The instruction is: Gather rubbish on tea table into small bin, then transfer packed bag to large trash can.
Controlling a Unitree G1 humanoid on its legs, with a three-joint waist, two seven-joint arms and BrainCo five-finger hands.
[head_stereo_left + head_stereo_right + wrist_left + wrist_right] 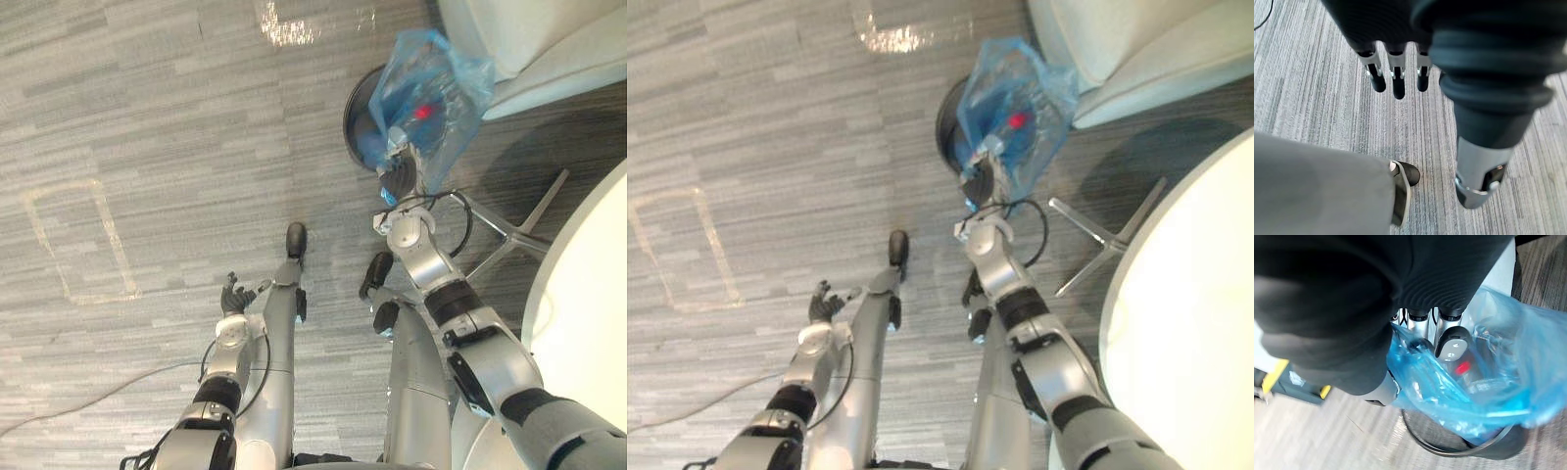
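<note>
Right wrist view gives us the clearest reading: the right hand [1415, 289] has its fingers [1419, 320] and thumb curled round one side of the blue bag [1488, 382], which still sits in the dark round bin [1449, 453]. From the head camera, the bag [441, 78] spreads over the bin's rim [358, 108], beside a pale seat [529, 39].

We judge the gathering stage done. The bag looks loaded and open at the top, and the part of the white table [588, 284] that we can see carries no rubbish. The transfer is what remains. This bin is the small one, not the large can the bag is meant for, so the carry is just starting. The bag is not yet released.

The left hand [235, 294] hangs low over the grey carpet, well apart from the bag. Its fingers [1397, 83] are straight and relaxed, holding nothing.

By count we find one blue bag, one dark bin, one table and one pale seat. Inside the bag we make out a single red item [1463, 367] — the rest is crumpled behind the plastic and we cannot count it. One pale taped rectangle [78, 245] marks the carpet off to the left.
</note>
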